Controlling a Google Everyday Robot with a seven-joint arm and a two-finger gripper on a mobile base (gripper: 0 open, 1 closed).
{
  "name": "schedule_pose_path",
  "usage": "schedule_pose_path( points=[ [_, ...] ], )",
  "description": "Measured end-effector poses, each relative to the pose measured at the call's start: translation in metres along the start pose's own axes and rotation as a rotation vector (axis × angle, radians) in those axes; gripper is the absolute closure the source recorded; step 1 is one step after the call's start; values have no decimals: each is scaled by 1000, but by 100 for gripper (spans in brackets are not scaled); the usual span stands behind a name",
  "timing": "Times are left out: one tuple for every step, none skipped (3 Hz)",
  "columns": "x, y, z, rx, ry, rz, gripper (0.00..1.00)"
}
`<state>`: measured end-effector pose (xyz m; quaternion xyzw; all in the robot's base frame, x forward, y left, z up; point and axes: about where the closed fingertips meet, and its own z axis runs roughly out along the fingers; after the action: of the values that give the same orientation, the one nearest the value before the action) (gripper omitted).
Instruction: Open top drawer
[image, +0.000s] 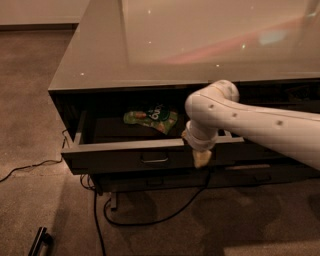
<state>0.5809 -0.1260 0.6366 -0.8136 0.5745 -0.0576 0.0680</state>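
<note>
Saw top drawer (115, 159) pulled partway out under front edge of bench (150, 50), by left corner. Pull (154, 159) at centre of drawer front. Gripper (202, 159) hung against drawer front, just right of pull; couldn't tell its grip state. Green packet (150, 119) lay inside, toward back. Arm (260, 127) reached in from right edge. Cable (150, 220) lay on carpet below.

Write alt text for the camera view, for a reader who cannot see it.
The top drawer stands partly open under a glossy cabinet top, with the robot's end effector at its front edge, right of the metal pull. A green snack bag lies inside; cables trail on the carpet below.
</note>
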Motion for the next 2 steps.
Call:
schedule_pose_path(
  points=[
    [3,30,0,-26,23,10,0],
    [-3,23,15,-44,6,15,0]
  ],
)
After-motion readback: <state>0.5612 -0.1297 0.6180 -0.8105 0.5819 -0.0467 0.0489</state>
